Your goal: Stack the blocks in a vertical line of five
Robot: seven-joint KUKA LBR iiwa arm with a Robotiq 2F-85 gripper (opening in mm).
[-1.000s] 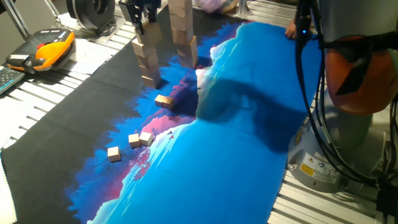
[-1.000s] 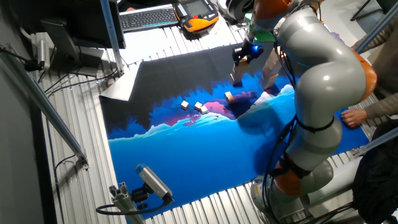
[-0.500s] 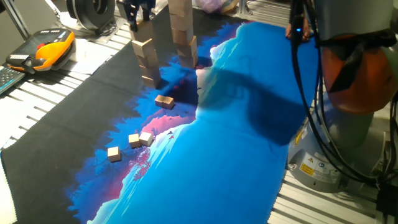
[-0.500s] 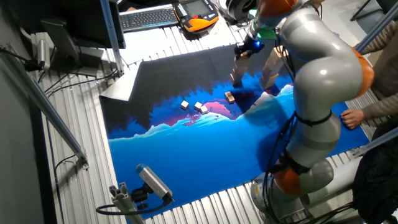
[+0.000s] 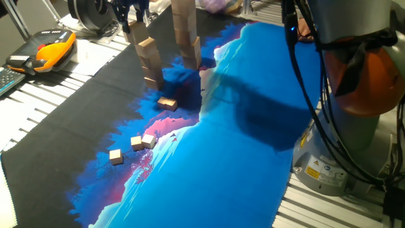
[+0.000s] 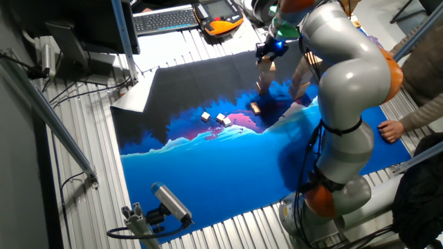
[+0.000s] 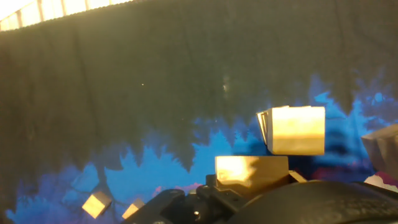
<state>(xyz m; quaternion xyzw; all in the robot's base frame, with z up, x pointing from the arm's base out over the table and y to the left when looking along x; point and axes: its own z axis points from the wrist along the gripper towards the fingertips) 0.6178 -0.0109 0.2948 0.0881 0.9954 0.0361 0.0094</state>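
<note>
Two columns of light-tan blocks stand on the mat: a shorter stack point(image 5: 149, 62) and a taller stack point(image 5: 186, 31) behind it. My gripper point(image 5: 130, 16) hangs up and to the left of the shorter stack's top, apart from it. The other fixed view shows my gripper point(image 6: 268, 50) above the shorter stack point(image 6: 264, 81). In the hand view the stack top point(image 7: 298, 129) lies right of centre, and another block point(image 7: 251, 171) sits right against the hand's dark body, held in my gripper. The fingers show around a block in one fixed view.
Loose blocks lie on the mat: one point(image 5: 167, 103) near the stacks, and three point(image 5: 136, 142) further forward. A person's hand point(image 6: 389, 130) rests on the mat's edge. A yellow pendant point(image 5: 50, 50) and a keyboard point(image 6: 166, 19) lie off the mat.
My gripper has shifted left, away from the shorter stack. The arm's shadow on the blue mat has moved with it. The loose blocks have not moved.
</note>
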